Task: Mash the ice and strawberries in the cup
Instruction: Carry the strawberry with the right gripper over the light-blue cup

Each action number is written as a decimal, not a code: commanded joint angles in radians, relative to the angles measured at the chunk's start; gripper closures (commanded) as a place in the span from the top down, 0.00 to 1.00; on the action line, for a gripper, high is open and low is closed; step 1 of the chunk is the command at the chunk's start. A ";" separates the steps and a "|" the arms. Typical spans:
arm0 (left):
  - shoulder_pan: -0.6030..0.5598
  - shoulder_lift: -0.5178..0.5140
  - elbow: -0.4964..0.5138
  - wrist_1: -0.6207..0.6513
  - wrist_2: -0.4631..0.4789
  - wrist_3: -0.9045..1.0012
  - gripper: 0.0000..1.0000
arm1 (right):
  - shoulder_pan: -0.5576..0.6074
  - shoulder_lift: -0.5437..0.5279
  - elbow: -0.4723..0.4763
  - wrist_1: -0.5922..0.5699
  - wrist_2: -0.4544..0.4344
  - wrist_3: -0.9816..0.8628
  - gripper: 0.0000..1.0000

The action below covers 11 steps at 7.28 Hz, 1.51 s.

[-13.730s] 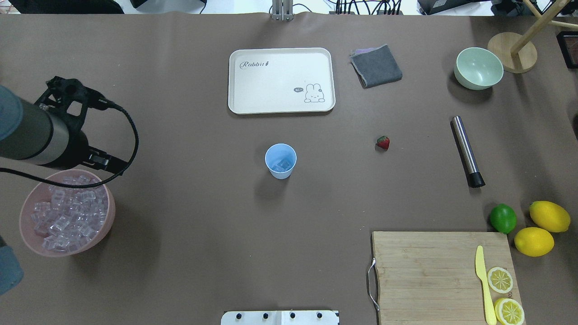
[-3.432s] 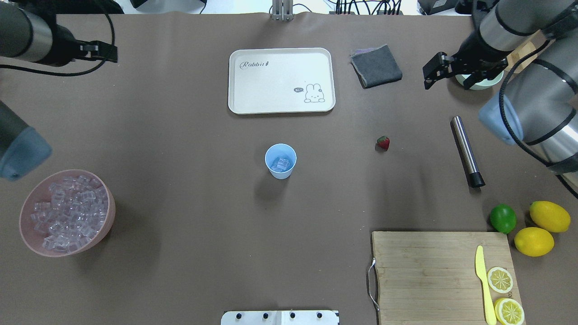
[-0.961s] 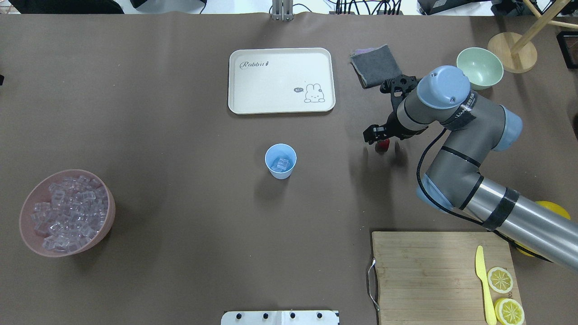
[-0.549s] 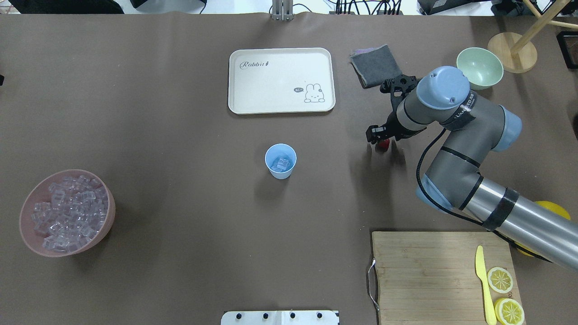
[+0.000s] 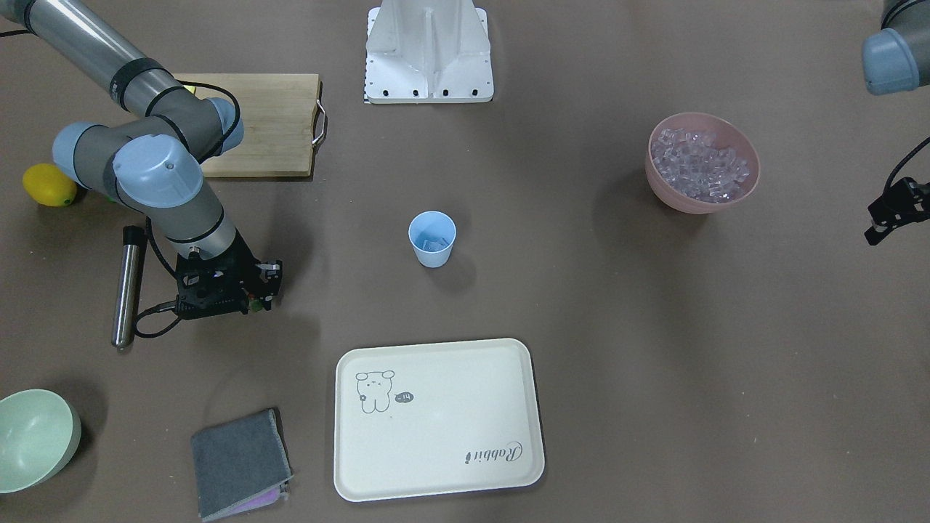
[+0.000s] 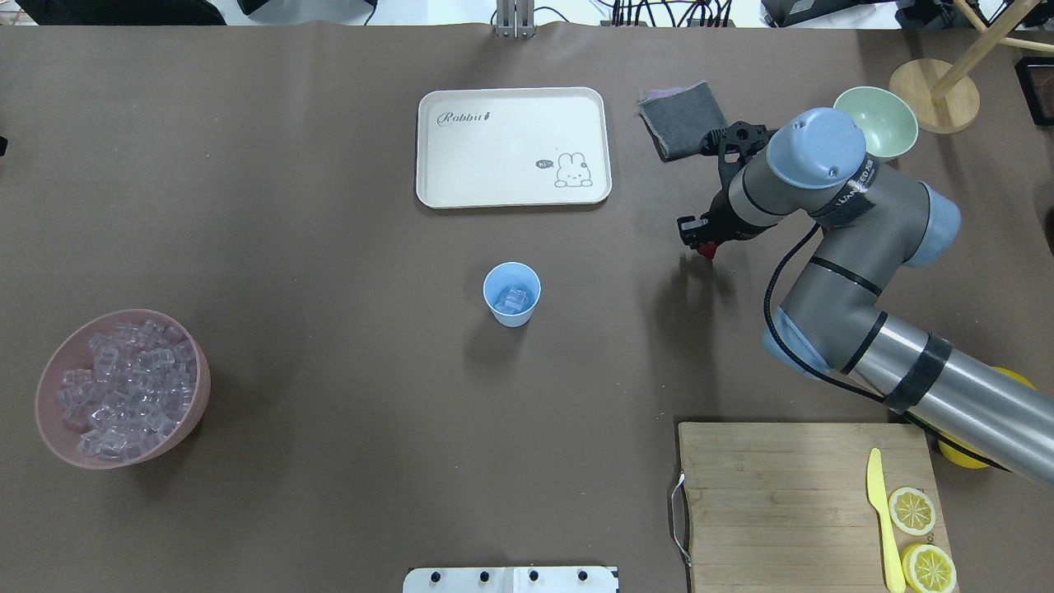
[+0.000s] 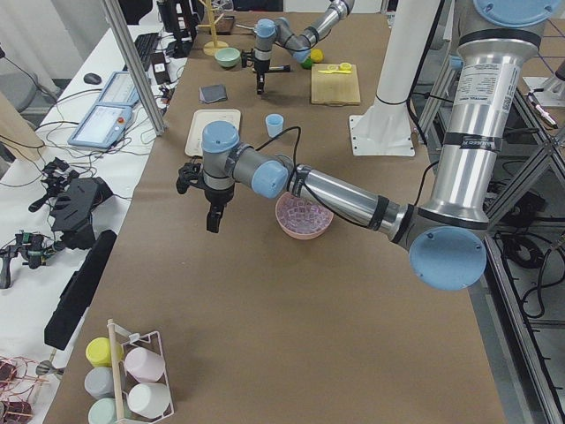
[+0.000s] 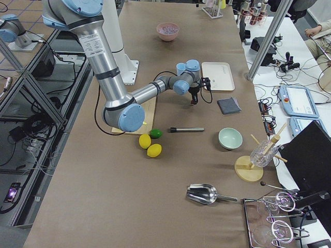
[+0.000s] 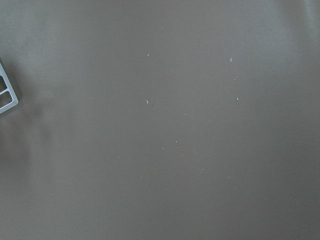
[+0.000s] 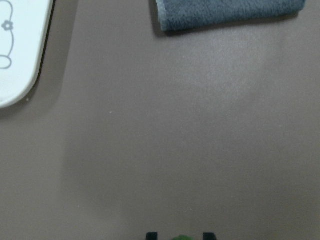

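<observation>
The cup [image 6: 511, 294] holds ice [image 6: 514, 300]; right gripper [image 6: 701, 240], nearer the desk's [image 6: 329, 247] right edge, pinches the strawberry [image 6: 706, 250]; dropping and mashing remain.

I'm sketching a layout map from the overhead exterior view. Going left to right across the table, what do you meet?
pink bowl full of ice → light blue cup → strawberry gripped in the right tool → pale green bowl

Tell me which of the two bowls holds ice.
The pink bowl on the robot's left: heaped with clear ice cubes, while the pale green bowl shows nothing inside.
</observation>
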 commanded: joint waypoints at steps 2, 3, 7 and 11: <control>-0.001 0.000 0.002 0.001 -0.001 0.000 0.98 | 0.028 0.127 0.066 -0.004 0.001 0.011 0.00; -0.001 0.008 0.002 0.000 -0.001 0.000 0.98 | 0.001 0.173 0.066 0.001 -0.003 0.070 0.00; -0.003 0.038 -0.001 -0.009 -0.002 0.000 0.98 | -0.206 0.276 0.066 0.005 -0.232 0.159 0.00; -0.012 0.049 -0.001 -0.010 -0.002 0.029 0.98 | -0.297 0.267 0.068 0.005 -0.309 0.163 0.00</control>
